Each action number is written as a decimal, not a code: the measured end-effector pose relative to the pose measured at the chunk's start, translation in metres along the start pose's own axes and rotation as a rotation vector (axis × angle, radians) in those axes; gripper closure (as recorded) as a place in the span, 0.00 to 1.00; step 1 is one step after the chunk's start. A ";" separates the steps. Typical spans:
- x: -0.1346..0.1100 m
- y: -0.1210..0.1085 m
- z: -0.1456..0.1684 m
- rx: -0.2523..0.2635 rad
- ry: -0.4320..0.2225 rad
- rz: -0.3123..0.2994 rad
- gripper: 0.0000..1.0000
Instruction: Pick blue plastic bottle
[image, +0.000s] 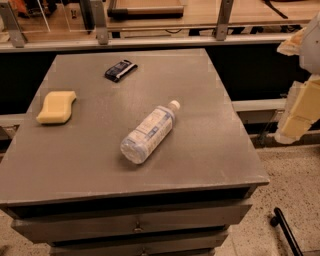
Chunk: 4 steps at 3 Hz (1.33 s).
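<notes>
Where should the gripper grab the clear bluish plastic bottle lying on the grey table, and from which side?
Probably grip the clear bluish plastic bottle across its labelled middle, from above, closing crosswise to its long axis. It lies on its side, small white cap pointing far right, so the ends are awkward. The gripper hangs beyond the right edge of the grey table.

Dim overhead light, soft shadows; tool (293, 120) at right edge seems well exposed.

One each: bottle (148, 132), sponge (56, 107), packet (120, 70), claw (295, 117) at right.
</notes>
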<state>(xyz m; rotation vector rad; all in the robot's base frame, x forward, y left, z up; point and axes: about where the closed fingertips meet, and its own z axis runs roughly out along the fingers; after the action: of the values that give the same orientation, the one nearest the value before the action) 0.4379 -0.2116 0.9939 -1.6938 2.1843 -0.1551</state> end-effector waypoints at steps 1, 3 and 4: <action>-0.001 0.000 0.000 0.001 -0.001 -0.003 0.00; -0.069 0.003 0.009 0.017 -0.081 -0.189 0.00; -0.140 0.018 0.024 0.012 -0.149 -0.395 0.00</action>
<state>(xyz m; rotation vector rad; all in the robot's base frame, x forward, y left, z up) 0.4592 -0.0700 0.9974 -2.0415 1.7212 -0.1382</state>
